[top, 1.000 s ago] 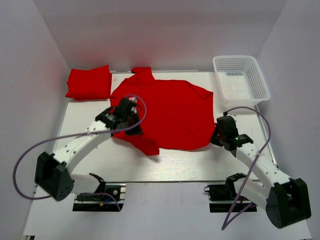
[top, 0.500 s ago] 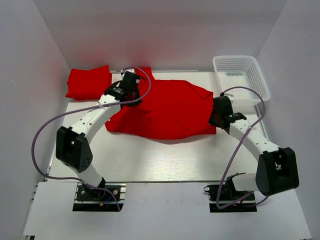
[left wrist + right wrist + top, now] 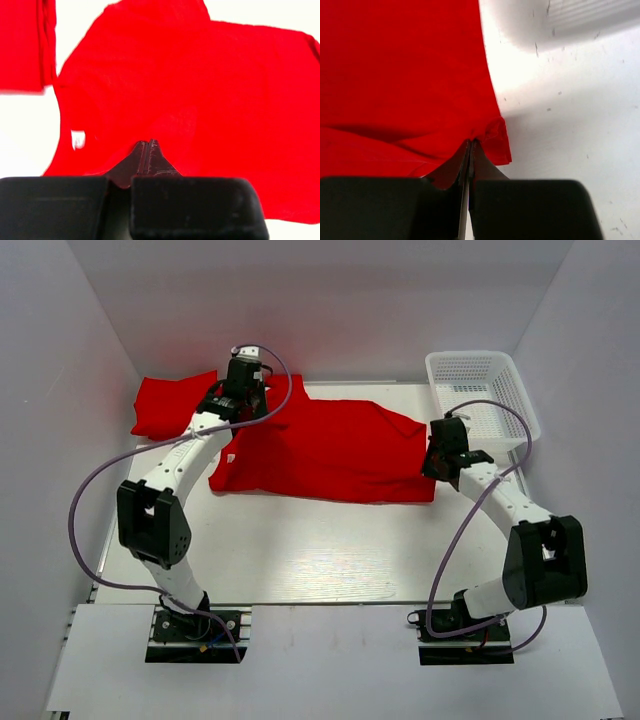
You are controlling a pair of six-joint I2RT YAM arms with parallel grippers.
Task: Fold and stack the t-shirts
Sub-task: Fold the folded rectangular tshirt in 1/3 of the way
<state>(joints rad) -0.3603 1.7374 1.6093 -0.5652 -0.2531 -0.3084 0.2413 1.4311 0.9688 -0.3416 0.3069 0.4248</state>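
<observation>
T-shirt [image 3: 330, 450] spread btwn L jaws, R jaws, both pinching its edges

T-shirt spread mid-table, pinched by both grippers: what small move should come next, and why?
Probably lower and open both. The left gripper and right gripper are shut on opposite ends of the t-shirt, which already looks doubled over on the table.

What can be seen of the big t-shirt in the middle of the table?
The t-shirt is plain bright red soft cloth with a small white tag. It seems folded over and lies as a wide, slightly wrinkled band across the table. The left gripper pinches it near its far left edge and the right gripper pinches its right corner. Both are shut on the cloth.
</observation>
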